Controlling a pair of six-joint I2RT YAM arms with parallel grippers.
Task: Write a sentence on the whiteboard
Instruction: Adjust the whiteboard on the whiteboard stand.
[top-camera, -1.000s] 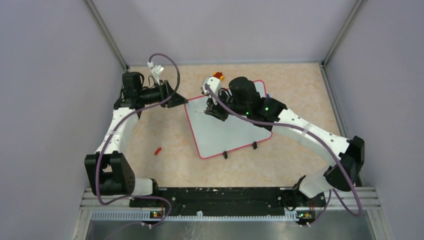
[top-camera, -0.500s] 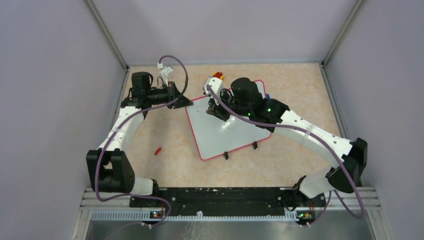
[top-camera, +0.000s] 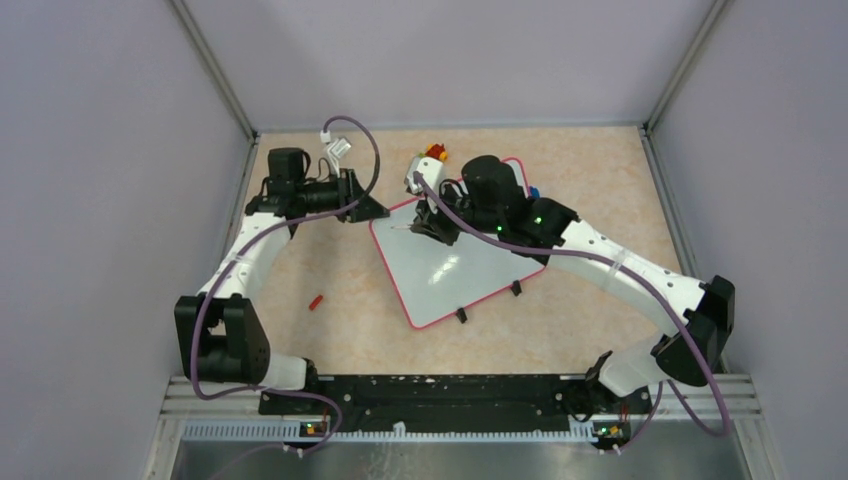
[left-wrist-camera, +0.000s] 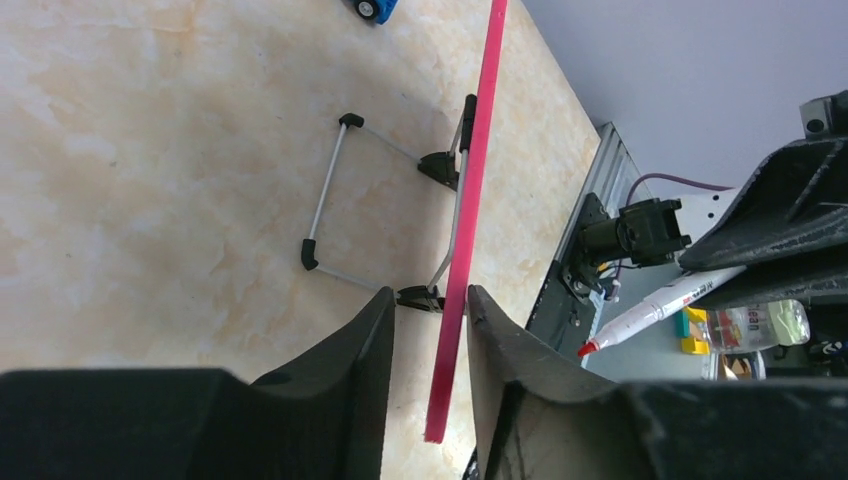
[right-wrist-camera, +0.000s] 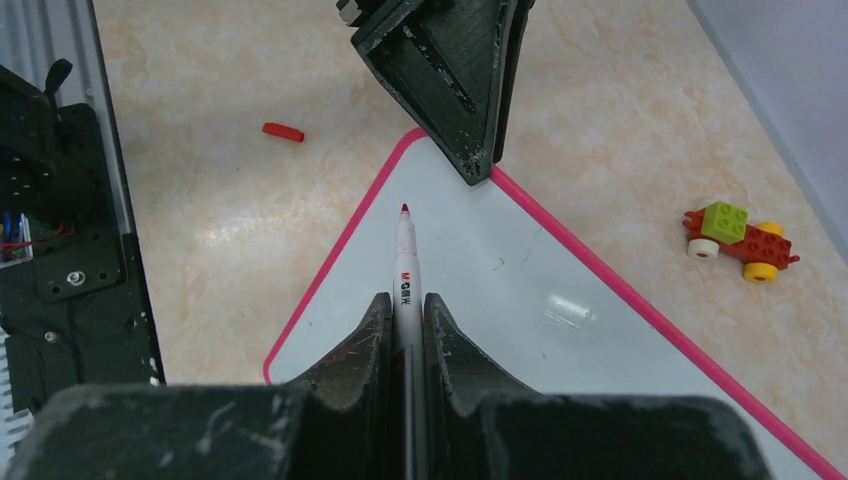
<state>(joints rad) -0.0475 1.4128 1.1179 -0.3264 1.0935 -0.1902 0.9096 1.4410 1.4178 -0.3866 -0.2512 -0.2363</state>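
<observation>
**A:** Over on the left, what is that arm doing?

**B:** A small red piece (top-camera: 316, 301) lies loose on the table beside it, possibly the pen's cap. The left gripper (left-wrist-camera: 428, 295) is at the far left corner of the whiteboard (top-camera: 470, 270). Its jaws are partway apart and straddle the pink rim (left-wrist-camera: 470, 180). Table shows between one finger and the rim, so I would not call that a clamp.

**A:** And the board itself?

**B:** It sits mid-table, turned at an angle, with its two black clips on the near edge. From the left wrist its wire stand (left-wrist-camera: 335, 190) shows folded out underneath. I see no red lettering on the white face, only a faint speck or two.

**A:** So the writing hasn't begun?

**B:** That's my reading. The right gripper (right-wrist-camera: 406, 297) is closed tight on a white marker (right-wrist-camera: 404, 245). Its bare red tip points at the same corner, just short of the left fingers. I cannot tell whether the tip touches the surface.

**A:** What does the next move call for?

**B:** The left arm should probably steady that rim so the board cannot skate. Then the right arm lowers the tip squarely onto the board and draws the first letter, keeping clear of the other gripper.
</observation>
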